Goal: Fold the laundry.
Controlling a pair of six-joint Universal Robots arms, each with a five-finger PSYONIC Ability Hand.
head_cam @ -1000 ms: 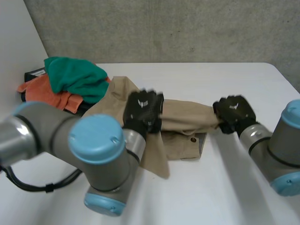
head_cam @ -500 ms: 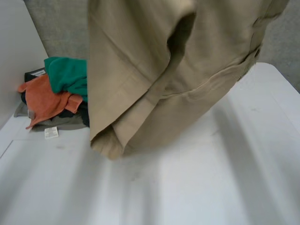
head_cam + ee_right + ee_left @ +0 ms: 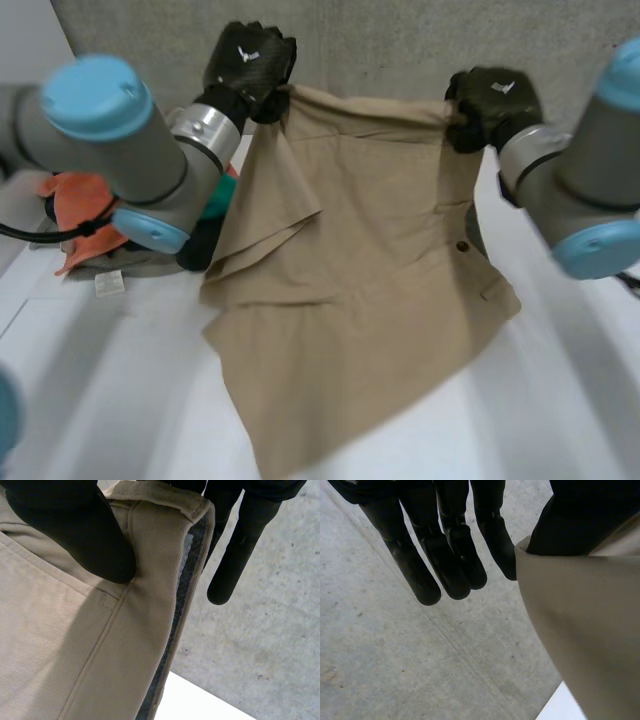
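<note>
Tan garment point(image 3: 350, 300) hangs spread above the white table point(image 3: 580, 430), hem draped on it, left hand point(image 3: 250, 60) and right hand point(image 3: 492, 98) each pinching a top corner, so imo lower it slowly with that top edge taut and level.

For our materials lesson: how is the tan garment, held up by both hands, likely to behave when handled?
Probably floppy: the tan garment hangs in folds between the left hand and right hand. Its thick seamed band hints at some weight; pushed, it would likely bunch rather than slide.
</note>
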